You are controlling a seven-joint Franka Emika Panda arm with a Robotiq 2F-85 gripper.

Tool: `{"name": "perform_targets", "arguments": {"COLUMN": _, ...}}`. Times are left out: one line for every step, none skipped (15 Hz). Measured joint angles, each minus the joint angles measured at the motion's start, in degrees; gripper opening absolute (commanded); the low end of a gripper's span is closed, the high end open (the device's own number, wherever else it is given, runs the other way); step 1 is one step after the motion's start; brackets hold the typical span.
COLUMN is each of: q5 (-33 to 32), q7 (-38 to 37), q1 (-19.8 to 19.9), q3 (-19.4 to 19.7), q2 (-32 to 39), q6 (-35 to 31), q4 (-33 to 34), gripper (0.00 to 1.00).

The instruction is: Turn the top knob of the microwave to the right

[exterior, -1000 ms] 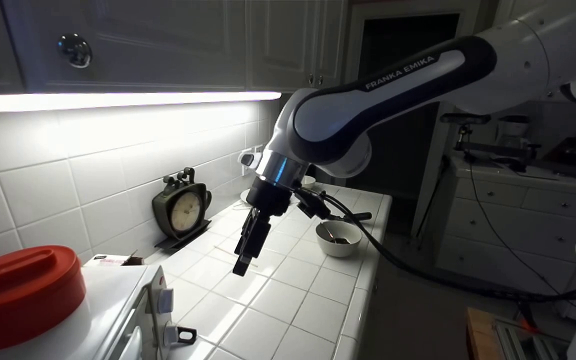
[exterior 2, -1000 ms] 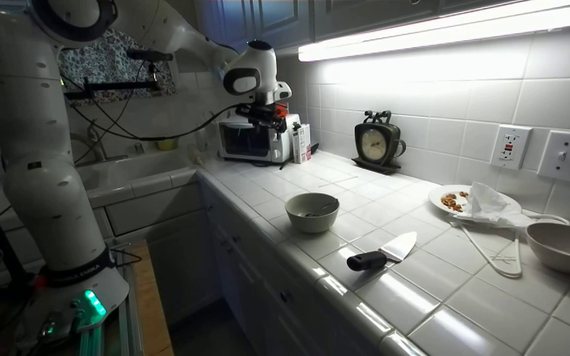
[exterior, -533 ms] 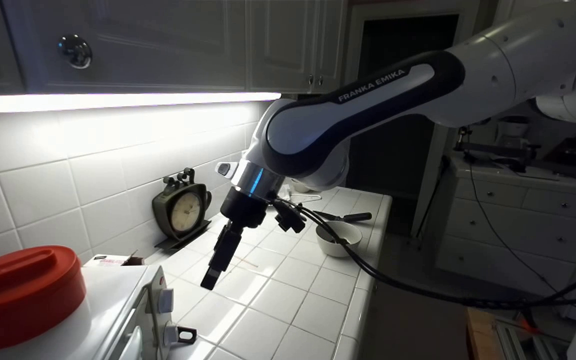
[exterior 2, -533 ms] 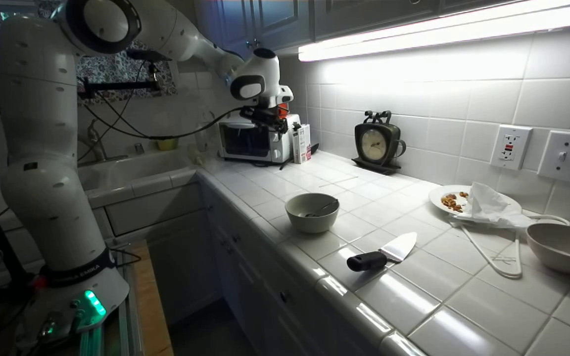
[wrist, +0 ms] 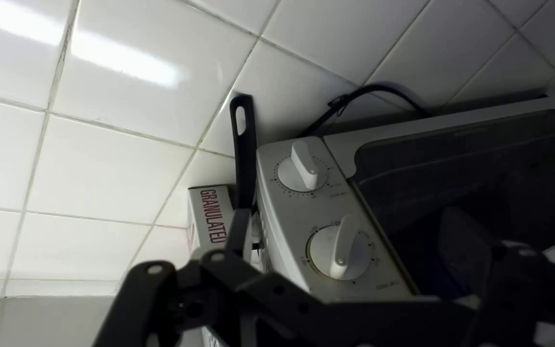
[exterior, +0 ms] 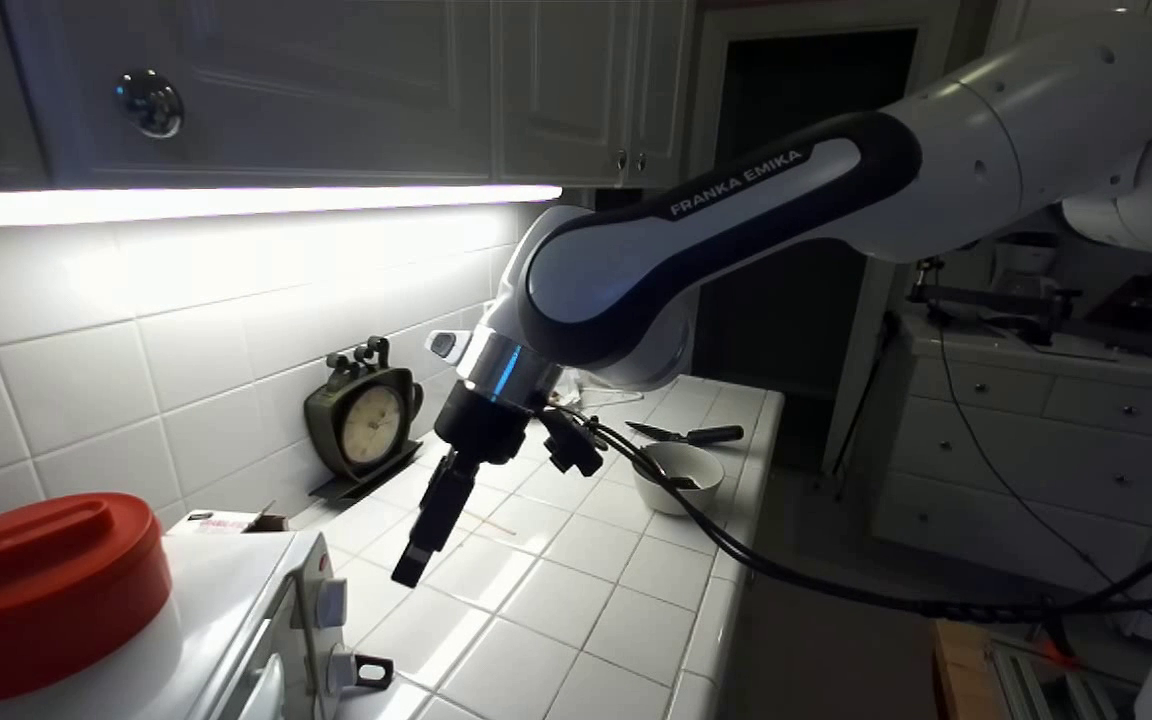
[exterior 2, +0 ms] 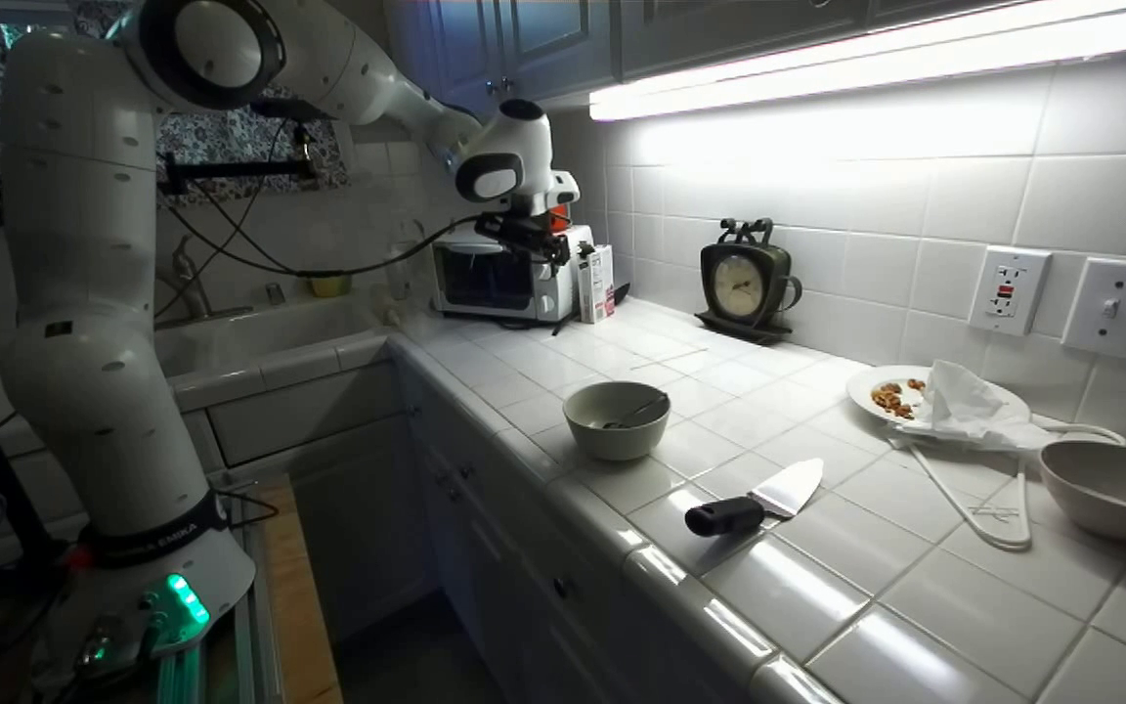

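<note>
In an exterior view the gripper [exterior: 408, 573] slants down left of centre, its tips near the top knob [exterior: 332, 602] yet apart from it. That knob sits lower left in the frame, the upper of 2 on the front of the microwave [exterior: 236, 560]. The gripper is released: in the wrist view its 2 fingers stand well apart across the lower part of the frame. The microwave appears upside down there, so the top knob is the lower of the 2, below and right of centre, its white grip tilted, with the bottom knob [wrist: 301, 166] above it. A black handle [wrist: 244, 149] lies just left of the microwave, and a box [wrist: 214, 217] lettered GRANULATED stands left of centre. In an exterior view a bowl [exterior 2: 617, 442] rests mid-frame on the tiled counter [exterior 2: 710, 450].
</note>
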State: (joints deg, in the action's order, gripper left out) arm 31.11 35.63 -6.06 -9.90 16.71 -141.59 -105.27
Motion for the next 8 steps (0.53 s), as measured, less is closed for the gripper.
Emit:
{"name": "perform_targets", "arguments": {"q5": 0.0, "q7": 0.0, "q1": 0.0, "q3": -0.5, "q2": 0.5, "q6": -0.8, "q4": 0.0, "gripper": 1.00}}
{"name": "perform_targets", "arguments": {"q5": 0.0, "q7": 0.0, "q1": 0.0, "q3": -1.2, "q2": 1.0, "q6": -1.9, "q4": 0.0, "gripper": 1.00}}
{"name": "perform_targets", "arguments": {"q5": 0.0, "q7": 0.0, "q1": 0.0, "q3": -1.8, "q2": 1.6, "q6": -2.9, "q4": 0.0, "gripper": 1.00}}
{"name": "perform_targets", "arguments": {"q5": 0.0, "q7": 0.0, "q1": 0.0, "q3": -2.4, "q2": 2.2, "q6": -3.9, "q4": 0.0, "gripper": 0.99}}
{"name": "perform_targets", "arguments": {"q5": 0.0, "q7": 0.0, "q1": 0.1, "q3": -2.9, "q2": 2.8, "q6": -4.9, "q4": 0.0, "gripper": 0.94}}
{"name": "perform_targets", "arguments": {"q5": 0.0, "q7": 0.0, "q1": 0.1, "q3": -3.3, "q2": 3.3, "q6": -5.9, "q4": 0.2, "gripper": 0.93}}
{"name": "perform_targets", "arguments": {"q5": 0.0, "q7": 0.0, "q1": 0.2, "q3": -3.8, "q2": 3.9, "q6": -6.5, "q4": 0.5, "gripper": 0.93}}
{"name": "perform_targets", "arguments": {"q5": 0.0, "q7": -0.1, "q1": 0.3, "q3": -4.2, "q2": 4.4, "q6": -7.1, "q4": 0.8, "gripper": 0.90}}
